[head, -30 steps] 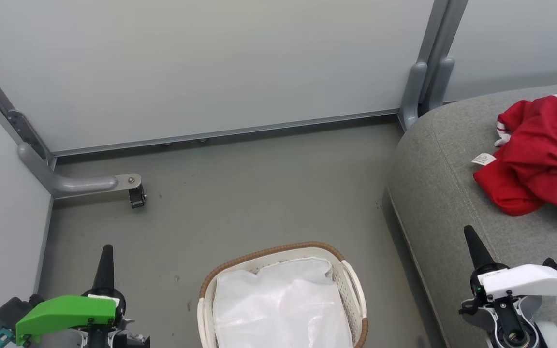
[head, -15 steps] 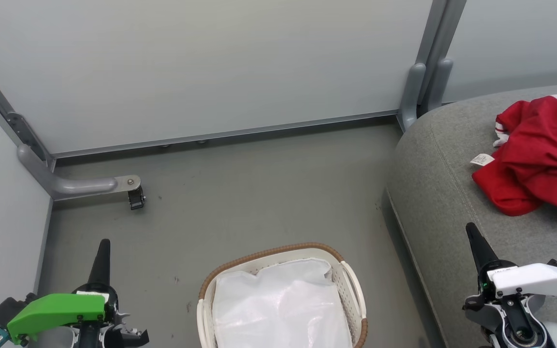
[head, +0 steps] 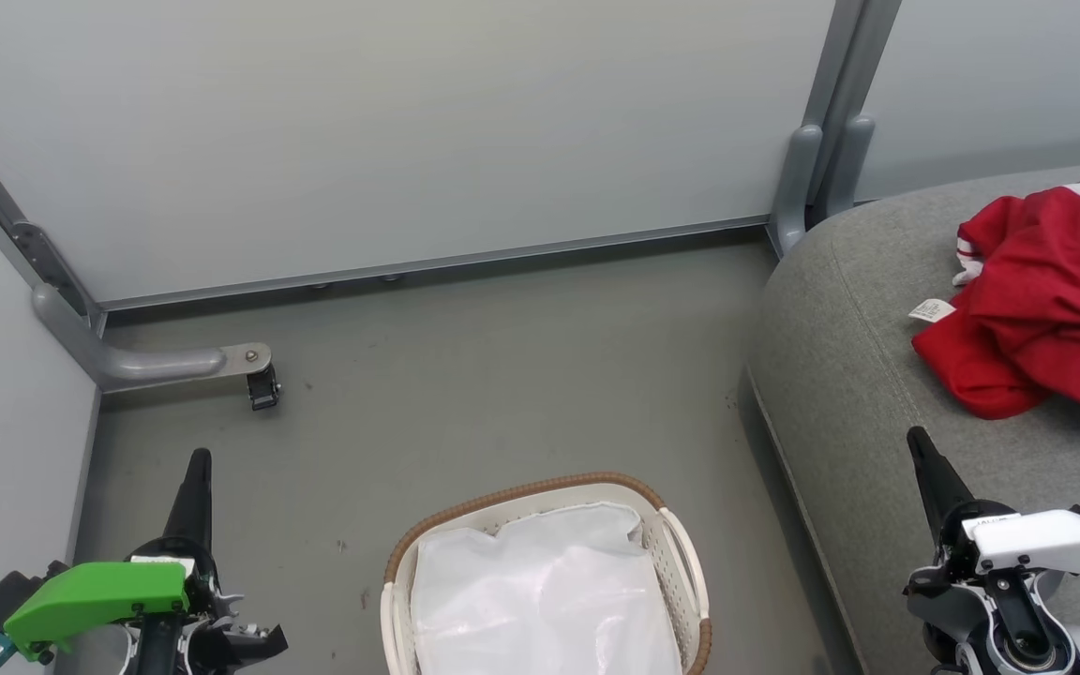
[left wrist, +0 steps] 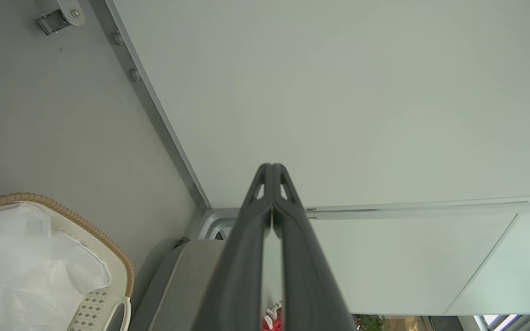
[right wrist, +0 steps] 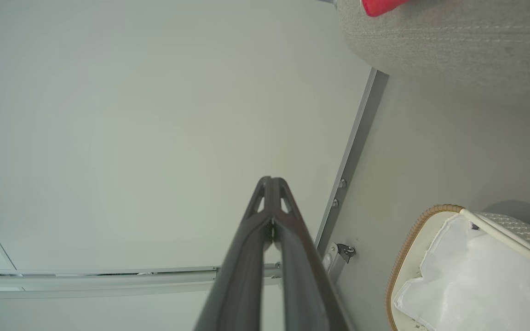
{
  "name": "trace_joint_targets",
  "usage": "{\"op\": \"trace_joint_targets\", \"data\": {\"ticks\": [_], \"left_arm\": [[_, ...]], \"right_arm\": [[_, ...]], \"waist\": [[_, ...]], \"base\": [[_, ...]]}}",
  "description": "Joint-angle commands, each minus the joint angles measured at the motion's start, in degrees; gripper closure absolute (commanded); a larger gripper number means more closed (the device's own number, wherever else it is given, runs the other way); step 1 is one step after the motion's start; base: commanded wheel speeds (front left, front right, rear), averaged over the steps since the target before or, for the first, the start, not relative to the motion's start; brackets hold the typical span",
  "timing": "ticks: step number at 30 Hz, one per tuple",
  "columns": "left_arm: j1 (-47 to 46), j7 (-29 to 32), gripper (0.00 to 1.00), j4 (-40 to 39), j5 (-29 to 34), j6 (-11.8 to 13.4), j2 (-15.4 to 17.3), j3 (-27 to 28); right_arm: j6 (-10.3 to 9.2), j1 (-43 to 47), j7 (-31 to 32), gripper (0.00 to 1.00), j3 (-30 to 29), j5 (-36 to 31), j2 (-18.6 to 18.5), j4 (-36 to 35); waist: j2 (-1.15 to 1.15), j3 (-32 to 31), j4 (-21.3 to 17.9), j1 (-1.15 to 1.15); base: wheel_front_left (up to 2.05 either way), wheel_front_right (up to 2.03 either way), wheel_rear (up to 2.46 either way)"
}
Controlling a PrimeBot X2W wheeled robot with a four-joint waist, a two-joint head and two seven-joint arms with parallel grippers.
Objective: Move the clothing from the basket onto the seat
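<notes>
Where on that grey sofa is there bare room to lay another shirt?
Bare seat lies between its rounded left edge and the red clothing, and between the clothing and the right hand. The far right, under the heap, is crowded.

Place: partitioned test bay with home props
Walls: pale panels (head: pixel 390 122) on metal bracket feet (head: pixel 165 359), upper frame
Ground: bare grey floor (head: pixel 502 375)
Props: sofa (head: pixel 840 394) right, laundry basket (head: pixel 549 487) bottom centre

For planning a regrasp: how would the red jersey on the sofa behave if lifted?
Probably floppy: the red jersey lies crumpled in folds on the woven grey sofa. Lifted by one point, it would likely drape. Pushed, it may bunch, not slide.
</notes>
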Motion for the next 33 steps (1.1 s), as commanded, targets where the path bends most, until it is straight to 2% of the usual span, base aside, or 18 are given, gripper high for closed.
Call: {"op": "trace_joint_targets", "data": {"ticks": [1, 17, 33], "left_arm": [[-0.9, 0.3, 1.00, -0.4, -1.2, -0.2, 0.4, 0.4], [-1.3, 2.0, 1.00, -1.0, -7.0, -0.7, 0.4, 1.0], [-1.2, 2.0, 1.00, -0.9, -6.8, -0.6, 0.4, 1.0]], "right_arm": [[-0.01, 0.5, 0.3, 1.00, -0.3, 1.2, -0.3, -0.5], [-0.01, 0.7, 2.0, 1.00, -1.1, 7.1, -0.4, -1.3], [-0.01, 0.7, 1.9, 1.00, -1.0, 6.9, -0.4, -1.2]], "waist": [[0.00, 0.0, 0.0, 0.00], [0.00, -0.3, -0.2, 0.00], [0.00, -0.3, -0.2, 0.00]], "base": [[0.00, 0.00, 0.00], [0.00, 0.00, 0.00], [0.00, 0.00, 0.00]]}}
